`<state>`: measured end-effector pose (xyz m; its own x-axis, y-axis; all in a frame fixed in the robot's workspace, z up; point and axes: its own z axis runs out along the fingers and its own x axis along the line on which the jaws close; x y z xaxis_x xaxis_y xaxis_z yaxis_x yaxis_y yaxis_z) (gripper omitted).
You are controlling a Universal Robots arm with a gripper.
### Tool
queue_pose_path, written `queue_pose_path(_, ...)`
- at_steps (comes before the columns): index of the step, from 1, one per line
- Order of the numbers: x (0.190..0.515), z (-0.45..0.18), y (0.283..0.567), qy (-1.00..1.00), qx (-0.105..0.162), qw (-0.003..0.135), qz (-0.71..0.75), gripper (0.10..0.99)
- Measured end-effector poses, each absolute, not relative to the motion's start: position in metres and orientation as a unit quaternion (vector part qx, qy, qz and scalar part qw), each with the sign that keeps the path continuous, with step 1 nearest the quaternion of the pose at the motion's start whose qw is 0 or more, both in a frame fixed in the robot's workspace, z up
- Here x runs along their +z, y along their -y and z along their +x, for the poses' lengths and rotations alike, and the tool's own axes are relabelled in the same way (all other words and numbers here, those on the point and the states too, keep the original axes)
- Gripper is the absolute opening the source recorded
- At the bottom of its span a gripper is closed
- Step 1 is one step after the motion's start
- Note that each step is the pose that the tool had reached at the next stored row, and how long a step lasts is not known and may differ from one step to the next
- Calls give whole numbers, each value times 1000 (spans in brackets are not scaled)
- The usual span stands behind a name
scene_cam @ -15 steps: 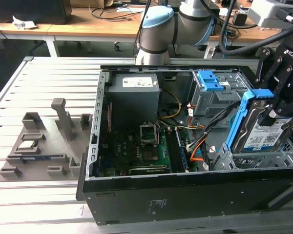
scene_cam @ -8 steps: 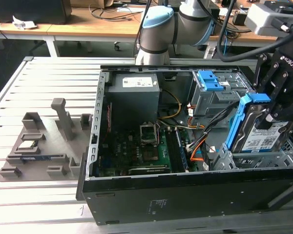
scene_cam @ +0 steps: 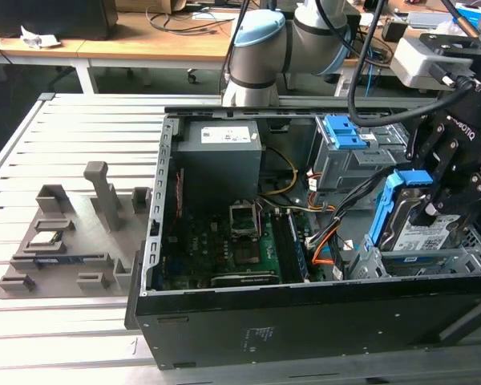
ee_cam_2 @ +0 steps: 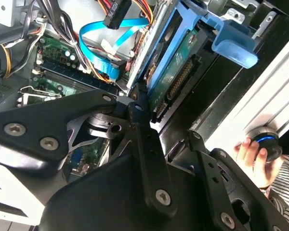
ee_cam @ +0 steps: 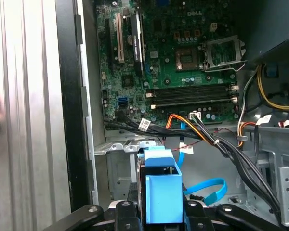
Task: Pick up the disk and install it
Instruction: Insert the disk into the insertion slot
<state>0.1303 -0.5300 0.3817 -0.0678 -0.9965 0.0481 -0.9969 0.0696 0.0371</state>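
Observation:
The disk (scene_cam: 417, 233) hangs tilted, one end up, over the grey drive bay (scene_cam: 457, 258) in the front corner of the open computer case, on the exterior view's right. Its white label faces sideways and a blue rail (scene_cam: 387, 207) runs along its side. My gripper (scene_cam: 434, 210) is shut on the disk from above. In the second wrist view the disk (ee_cam_2: 176, 72) shows edge-on, circuit board side visible, between the black fingers (ee_cam_2: 139, 113). In the first wrist view the blue end of the disk (ee_cam: 160, 190) sits between the fingers (ee_cam: 123, 211), over the bay floor.
A grey cage with blue latches (scene_cam: 345, 144) and a power-supply box (scene_cam: 220, 152) stand at the case's back. Cables (scene_cam: 329, 237) cross beside the bay, next to the motherboard (scene_cam: 224, 241). A grey fixture (scene_cam: 72, 233) lies on the table. A person's hand (ee_cam_2: 253, 154) rests outside the case.

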Motion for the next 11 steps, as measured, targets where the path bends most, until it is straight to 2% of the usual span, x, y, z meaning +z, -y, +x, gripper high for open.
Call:
queue_pose_path(3, 381, 130, 530, 731, 3, 30, 682, 376)
queue_pose_path(4, 381, 130, 530, 731, 3, 30, 682, 439)
queue_pose_path(8, 381, 130, 530, 731, 3, 30, 682, 439)
queue_pose_path(9, 381, 130, 530, 731, 3, 30, 682, 424)
queue_pose_path(11, 381, 130, 530, 731, 3, 30, 682, 294)
